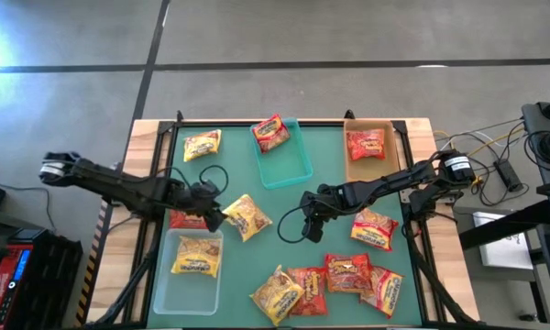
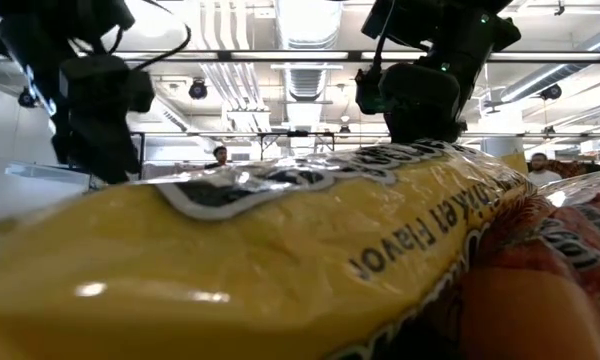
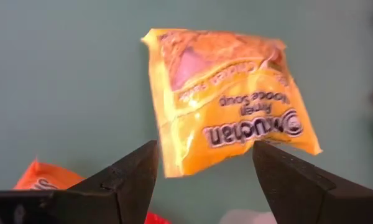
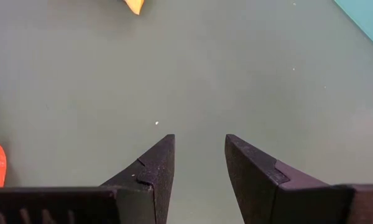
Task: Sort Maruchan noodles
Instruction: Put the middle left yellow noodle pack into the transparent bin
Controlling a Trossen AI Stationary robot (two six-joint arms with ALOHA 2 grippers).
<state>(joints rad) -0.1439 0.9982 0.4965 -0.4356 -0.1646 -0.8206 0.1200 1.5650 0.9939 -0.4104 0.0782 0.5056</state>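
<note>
Now your left gripper (image 3: 205,171) hangs spread, empty, before the yellow packet (image 1: 247,217) at mid-table; straddle its edge squarely before pinching. Your right gripper (image 4: 199,163), spread too, waits over bare mat (image 1: 257,197) just right of it.

On the tabletop (image 1: 234,174) three bins stood: one at the back centre (image 1: 289,160) and one at the back right (image 1: 367,151), each holding a packet, and one at the front left (image 1: 194,275) holding another. Loose packets (image 1: 335,275) clustered at the front right, one packet (image 1: 247,217) lay mid-table just right of the left claw (image 1: 211,217)
</note>
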